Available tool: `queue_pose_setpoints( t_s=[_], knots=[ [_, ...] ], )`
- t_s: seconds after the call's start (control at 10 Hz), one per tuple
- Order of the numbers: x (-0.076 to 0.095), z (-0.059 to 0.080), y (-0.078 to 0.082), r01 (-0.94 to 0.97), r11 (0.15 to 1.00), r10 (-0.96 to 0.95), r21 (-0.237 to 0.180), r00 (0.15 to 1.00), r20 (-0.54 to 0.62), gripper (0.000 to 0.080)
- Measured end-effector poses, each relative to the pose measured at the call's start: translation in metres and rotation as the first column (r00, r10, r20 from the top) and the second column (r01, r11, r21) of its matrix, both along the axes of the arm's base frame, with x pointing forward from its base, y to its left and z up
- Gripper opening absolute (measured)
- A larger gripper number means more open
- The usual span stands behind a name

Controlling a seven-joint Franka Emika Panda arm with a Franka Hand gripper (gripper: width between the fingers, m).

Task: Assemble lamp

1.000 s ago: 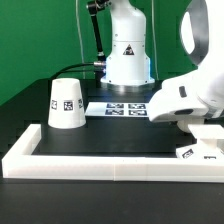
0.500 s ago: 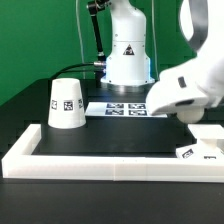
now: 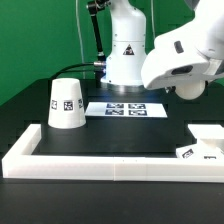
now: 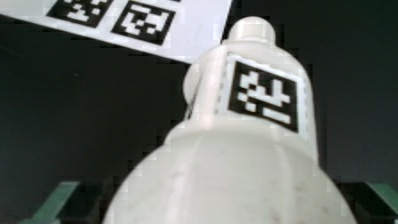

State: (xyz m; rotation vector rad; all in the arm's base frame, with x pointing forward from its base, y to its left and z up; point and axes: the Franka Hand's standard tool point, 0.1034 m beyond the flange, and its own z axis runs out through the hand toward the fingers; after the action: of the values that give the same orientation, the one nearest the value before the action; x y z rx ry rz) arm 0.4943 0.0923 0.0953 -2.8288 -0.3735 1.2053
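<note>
**Exterior view:** The white arm (image 3: 185,50) hangs high at the exterior view's right, above the black table (image 3: 120,135). Its underside shows part of the white bulb it carries. The shade (image 3: 66,104) stands wide end down at the exterior view's left. It is well apart from the square base (image 3: 208,138), which lies flat at the right, near the front bar of the white frame (image 3: 110,166). That spot is likely chosen so the bar can brace the base. The marker board (image 3: 125,108) lies between them, further back.

**Wrist view:** The bulb (image 4: 231,150) fills the picture, its round end nearest the camera and its narrow tagged neck pointing away toward the table. The tool (image 4: 214,200) appears clenched on that round end, with only dark finger edges showing at the corners. Held neck-down and clear of the table, the bulb looks ready to be carried to the base and seated there. The shade would follow.
</note>
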Motion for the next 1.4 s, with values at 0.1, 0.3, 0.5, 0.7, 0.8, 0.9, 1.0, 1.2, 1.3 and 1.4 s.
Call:
queue_pose_setpoints(
  t_s=[0.1, 0.3, 0.5, 0.7, 0.8, 0.9, 1.0, 1.2, 1.3, 1.4],
  knots=[
    [0.008, -0.001, 0.000, 0.006, 1.000, -0.007, 0.009, 0.997, 0.083, 0.0576],
    [0.008, -0.002, -0.007, -0.011, 0.999, 0.003, 0.039, 0.980, 0.198, 0.0576],
    [0.023, 0.016, -0.017, -0.030, 0.997, 0.008, 0.067, 0.950, 0.312, 0.0577],
    [0.041, 0.040, -0.028, -0.053, 0.995, 0.009, 0.087, 0.898, 0.439, 0.0577],
    [0.048, 0.050, -0.032, -0.046, 0.995, -0.006, 0.090, 0.862, 0.507, 0.0577],
    [0.053, 0.054, -0.032, -0.045, 0.995, -0.015, 0.093, 0.828, 0.560, 0.0577],
    [0.055, 0.053, -0.033, -0.045, 0.994, -0.024, 0.099, 0.796, 0.605, 0.0577],
    [0.061, 0.050, -0.036, -0.060, 0.992, -0.038, 0.110, 0.689, 0.724, 0.0577],
    [0.065, 0.049, -0.041, -0.091, 0.991, -0.023, 0.101, 0.619, 0.785, 0.0577],
    [0.070, 0.051, -0.046, -0.135, 0.987, 0.004, 0.085, 0.558, 0.830, 0.0577]
  ],
)
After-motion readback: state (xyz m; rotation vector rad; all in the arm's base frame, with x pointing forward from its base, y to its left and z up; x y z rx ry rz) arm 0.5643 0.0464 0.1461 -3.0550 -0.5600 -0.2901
